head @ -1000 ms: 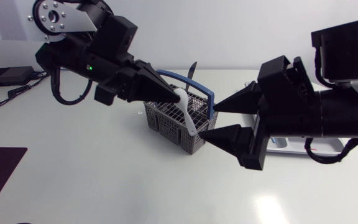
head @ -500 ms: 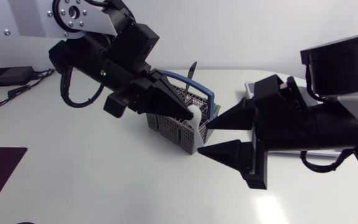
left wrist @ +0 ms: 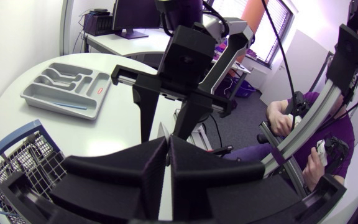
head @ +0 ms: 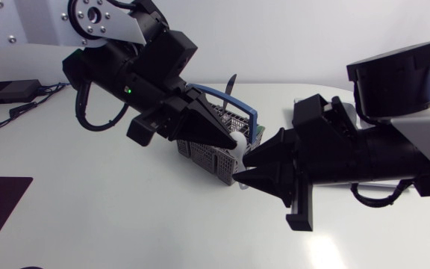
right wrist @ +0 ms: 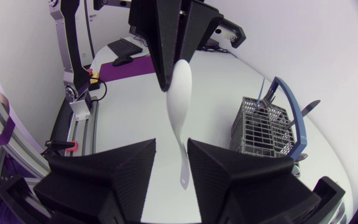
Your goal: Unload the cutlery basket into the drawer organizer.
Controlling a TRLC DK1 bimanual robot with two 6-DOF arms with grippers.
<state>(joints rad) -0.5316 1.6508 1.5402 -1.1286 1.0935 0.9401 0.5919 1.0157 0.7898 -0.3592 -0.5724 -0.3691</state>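
cutlery basket (head: 204, 153) sits at the centre of the head view, its blue handle (head: 254, 123) raised and a dark utensil (head: 231, 81) poking out behind. left gripper (head: 234, 142) is clamped on the bowl end of a white spoon (right wrist: 179, 93), just over the basket's right corner. right gripper (head: 242, 168) stands open, one finger on either side of the spoon's handle without pinching it. drawer organizer (left wrist: 61, 104) lies on the table ahead of the left gripper, apart from the basket.
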